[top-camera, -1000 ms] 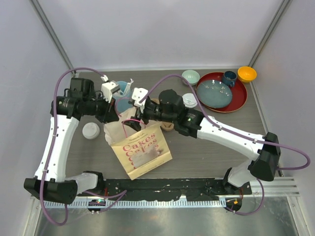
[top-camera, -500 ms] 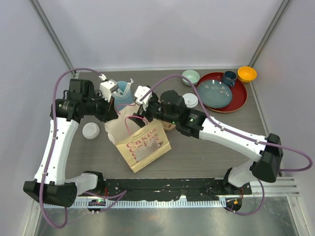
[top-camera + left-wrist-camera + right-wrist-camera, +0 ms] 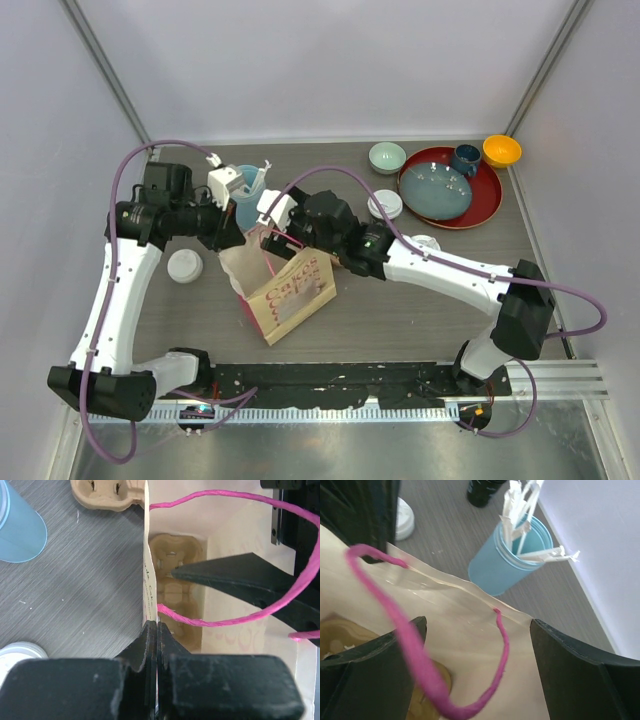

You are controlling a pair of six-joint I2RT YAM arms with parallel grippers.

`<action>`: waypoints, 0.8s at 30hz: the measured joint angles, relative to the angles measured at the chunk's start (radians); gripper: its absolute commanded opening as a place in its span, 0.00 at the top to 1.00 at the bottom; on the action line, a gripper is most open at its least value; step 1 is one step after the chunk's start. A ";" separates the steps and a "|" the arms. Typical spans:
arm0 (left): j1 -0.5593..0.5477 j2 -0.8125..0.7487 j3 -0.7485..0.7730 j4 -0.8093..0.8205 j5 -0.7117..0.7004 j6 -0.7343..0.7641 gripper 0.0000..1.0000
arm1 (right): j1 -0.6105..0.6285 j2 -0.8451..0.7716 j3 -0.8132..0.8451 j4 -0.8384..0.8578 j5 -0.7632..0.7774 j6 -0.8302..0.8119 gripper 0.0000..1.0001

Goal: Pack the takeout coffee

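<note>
A paper bag printed "Cakes", with pink handles, stands tilted at centre-left, mouth up. My left gripper is shut on the bag's left edge. My right gripper is open inside the bag's mouth, with a pink handle looping between its fingers. A cardboard cup carrier lies at the bottom of the bag. One white-lidded coffee cup stands left of the bag. It also shows in the left wrist view. The other cup stands behind my right arm.
A light-blue cup of white utensils stands just behind the bag and also shows in the right wrist view. A second carrier lies outside the bag. A red tray holding a blue plate and dark-blue mug, an orange bowl and a pale bowl sit back right.
The bag has swung from lying nearly flat to standing more upright with its mouth open. My right gripper has moved left into the mouth. My left gripper has kept its hold.
</note>
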 measured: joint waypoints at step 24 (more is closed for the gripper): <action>0.000 0.011 0.026 -0.031 0.039 0.037 1.00 | 0.009 -0.058 -0.034 0.097 0.311 -0.201 0.10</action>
